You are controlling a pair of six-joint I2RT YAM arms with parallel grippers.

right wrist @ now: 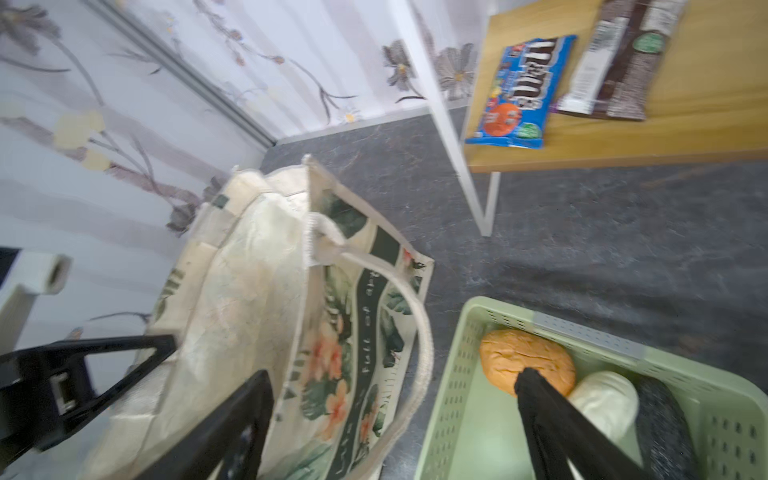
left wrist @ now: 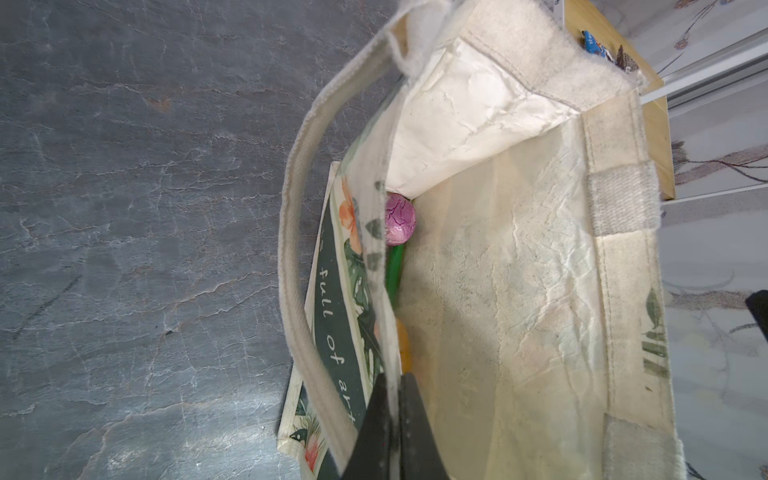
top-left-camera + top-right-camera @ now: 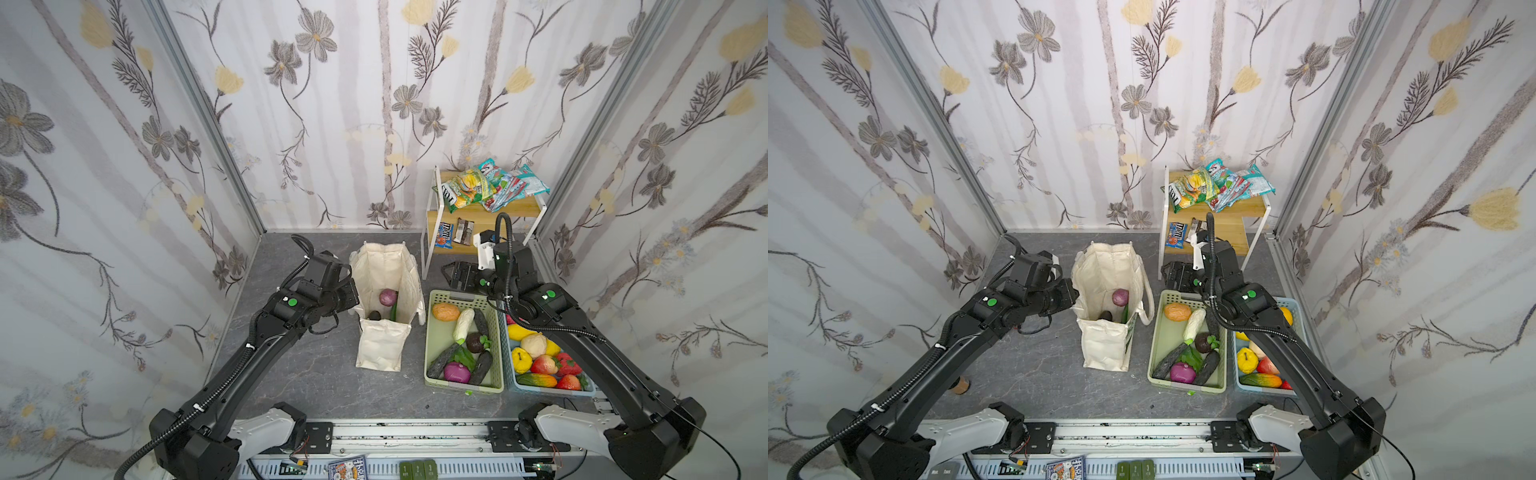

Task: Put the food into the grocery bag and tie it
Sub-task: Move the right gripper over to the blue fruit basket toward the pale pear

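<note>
Just ahead of my right end effector (image 1: 395,374), fingers spread, empty: tan potato (image 1: 511,361), in green basket (image 1: 453,395). Beside it: grocery bag (image 3: 380,345), rim pinched by left end effector (image 2: 392,380); onion (image 3: 388,297) inside. I'd descend straight and grip the potato's middle.

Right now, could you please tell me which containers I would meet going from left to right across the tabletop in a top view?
The grocery bag → the green basket → the blue basket.
</note>
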